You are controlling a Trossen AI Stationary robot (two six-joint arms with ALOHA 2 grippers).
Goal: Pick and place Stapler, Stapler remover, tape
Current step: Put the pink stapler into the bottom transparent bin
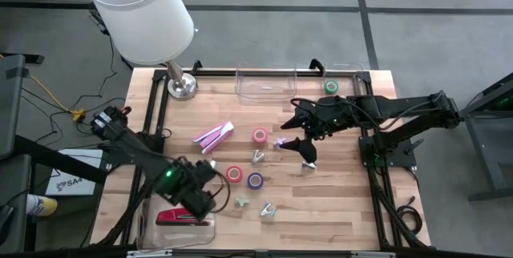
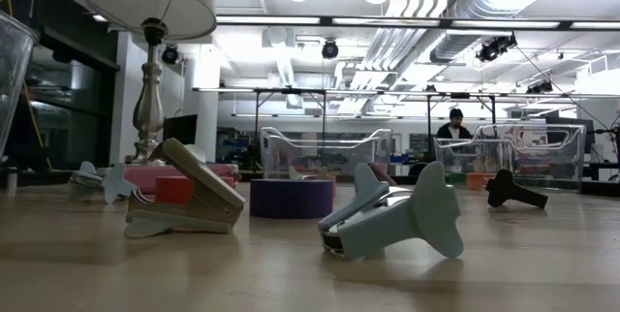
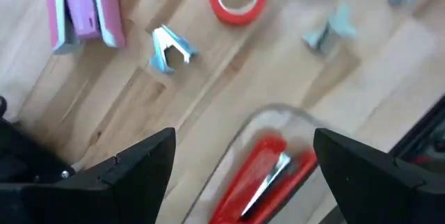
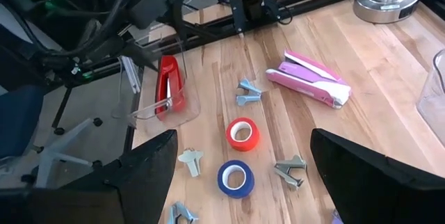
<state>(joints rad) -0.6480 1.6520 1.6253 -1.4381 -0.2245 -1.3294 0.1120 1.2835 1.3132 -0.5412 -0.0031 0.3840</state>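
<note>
High view. Wooden counter (image 1: 337, 202). Red stapler (image 1: 178, 217) already lies in a clear tray (image 1: 144, 234) at the near left corner; one green tape roll (image 1: 331, 86) sits in a clear bin (image 1: 358, 74) at the far right. Still loose on the counter: pink stapler (image 1: 213, 135), pink tape roll (image 1: 260, 135), red-orange tape roll (image 1: 234, 174), purple tape roll (image 1: 255, 181), and several staple removers, one at (image 1: 267, 209). Left gripper (image 1: 200, 200) hovers just beside the red stapler's tray; right gripper (image 1: 295, 144) hangs over the middle, near the pink roll. Judged well under half done.

Low view. Two staple removers fill the foreground, nearest at (image 2: 392, 218), with the purple roll between them farther back. Grippers not clearly identifiable here; the trays behind are hard to read.

Left wrist view. Fingers (image 3: 132, 165) spread wide, empty, above the tray with the red stapler. Tray edges cut off.

Right wrist view. Fingers (image 4: 149, 161) spread wide, empty, over the red-orange and purple rolls. The pink roll is hidden from this view.
</note>
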